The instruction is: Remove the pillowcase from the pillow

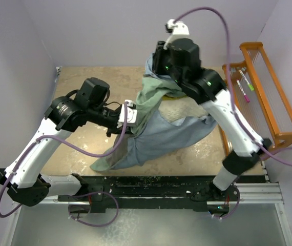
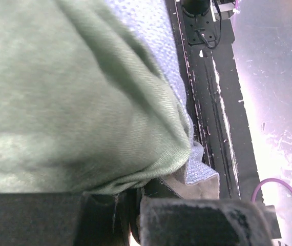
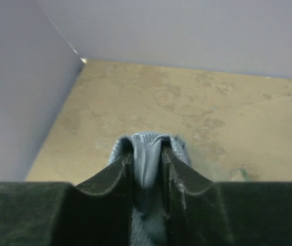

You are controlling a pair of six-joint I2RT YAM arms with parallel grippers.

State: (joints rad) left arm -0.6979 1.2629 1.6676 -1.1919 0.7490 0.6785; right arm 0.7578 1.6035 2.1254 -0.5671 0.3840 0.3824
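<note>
The pillowcase (image 1: 161, 136) hangs as a limp tent of sage green and slate blue-grey cloth over the table's middle. My right gripper (image 1: 156, 60) is shut on a blue-grey fold (image 3: 147, 154) and holds it high near the back. My left gripper (image 1: 129, 116) is shut on the green cloth (image 2: 74, 102) at the drape's left side. The green cloth fills the left wrist view, with blue-grey weave (image 2: 201, 171) beside it. A small patch of the cream quilted pillow (image 1: 181, 110) with a yellow edge shows under the lifted cloth. The rest of the pillow is hidden.
An orange wooden rack (image 1: 271, 97) stands at the right edge, with pink and green pens (image 1: 244, 86) inside it. Lavender walls close the back and sides. A black rail (image 1: 151, 187) runs along the near edge by the arm bases. The tan tabletop (image 1: 84, 138) shows at left.
</note>
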